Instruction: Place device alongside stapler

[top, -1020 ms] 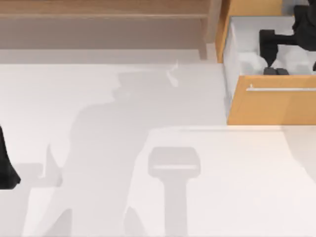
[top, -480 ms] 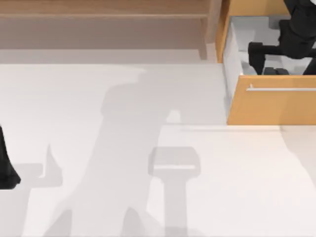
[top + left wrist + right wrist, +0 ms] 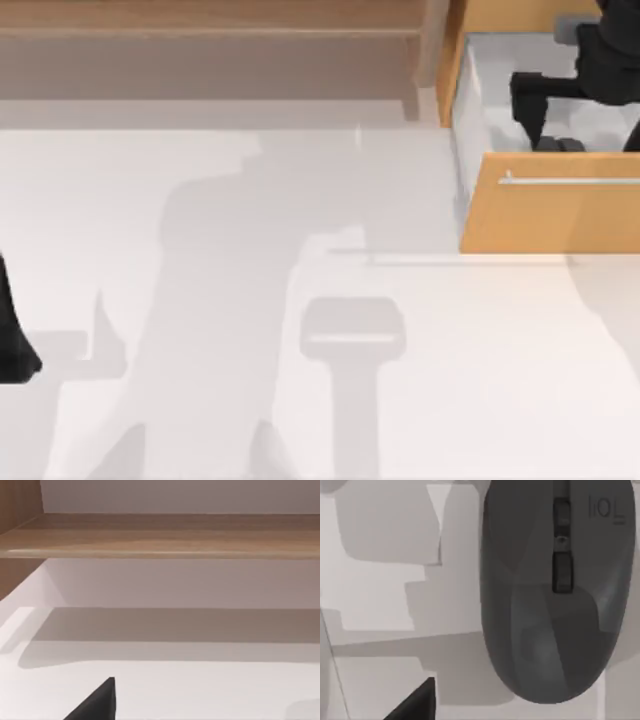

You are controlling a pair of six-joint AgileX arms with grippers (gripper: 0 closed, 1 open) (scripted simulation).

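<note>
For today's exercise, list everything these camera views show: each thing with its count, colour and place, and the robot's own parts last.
device: one, dark grey computer mouse with a scroll wheel, lying on the pale drawer floor; seen in the top view at, just behind the drawer front.
drawer: one, orange front with a pale handle bar, white inside, pulled open at the table's far right.
shelf: one, light wood, along the table's far edge.
table: one, white.
right gripper: one, black, reaching into the drawer above the device.
left arm: one, black, parked at the table's left edge.
</note>
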